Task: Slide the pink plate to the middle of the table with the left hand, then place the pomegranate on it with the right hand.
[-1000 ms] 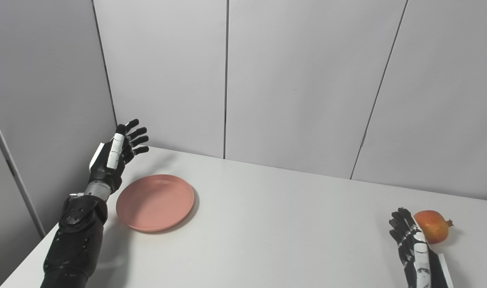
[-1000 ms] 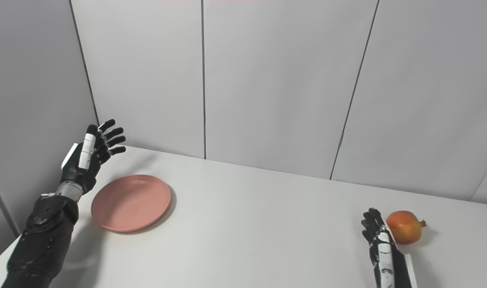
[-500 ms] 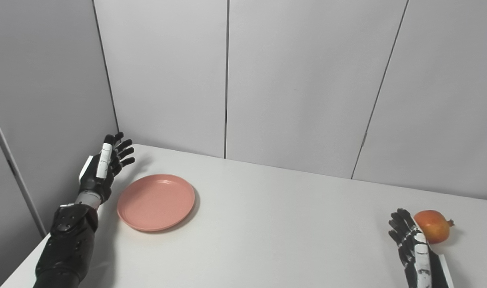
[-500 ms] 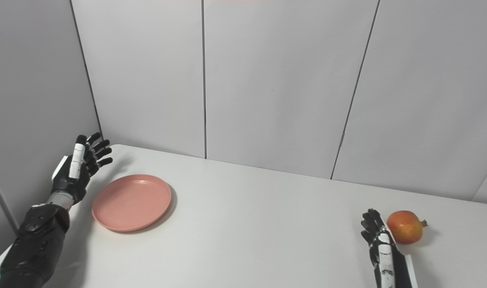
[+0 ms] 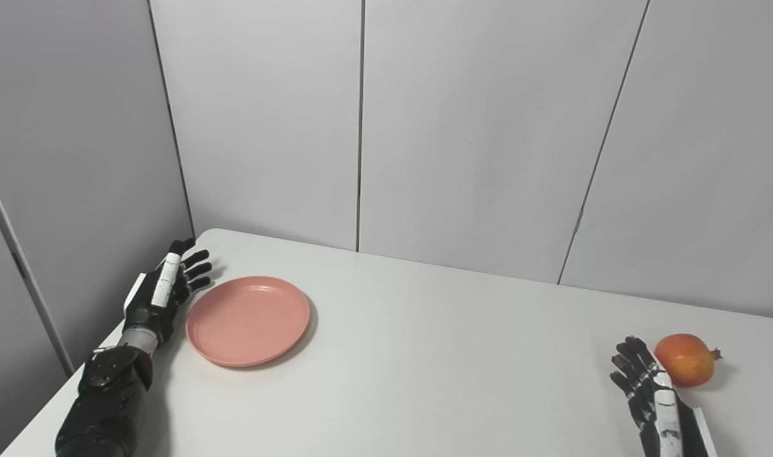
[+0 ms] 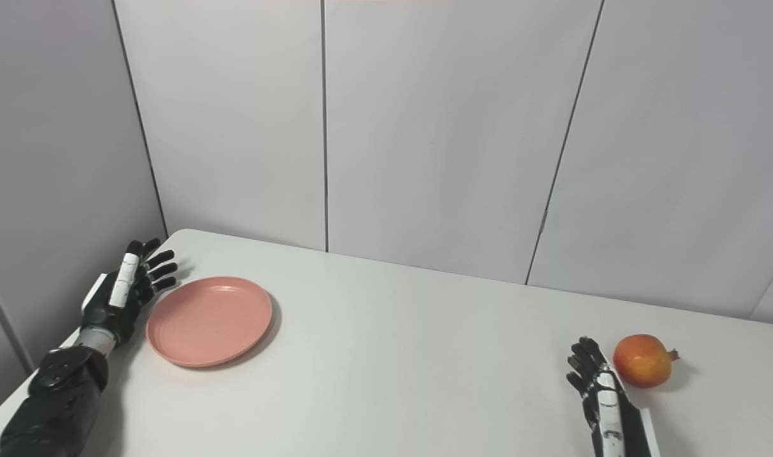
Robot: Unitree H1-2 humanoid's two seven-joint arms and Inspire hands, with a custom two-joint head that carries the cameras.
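A pink plate (image 5: 248, 320) lies empty on the left part of the white table (image 5: 424, 368). My left hand (image 5: 164, 292) is open, fingers apart, low at the table's left edge, right beside the plate's left rim; I cannot tell whether it touches the rim. It also shows in the right eye view (image 6: 126, 291). A red-orange pomegranate (image 5: 683, 360) sits on the table at the far right. My right hand (image 5: 643, 387) is open and empty, just left of the pomegranate and a little nearer to me, apart from it.
Grey wall panels (image 5: 475, 127) close off the back of the table and its left side, close behind my left hand. The table's left edge runs just under my left forearm (image 5: 104, 406).
My left hand has come down from well above the table to the level of the plate's left rim. The plate and pomegranate have stayed put. My right hand has drawn back slightly.
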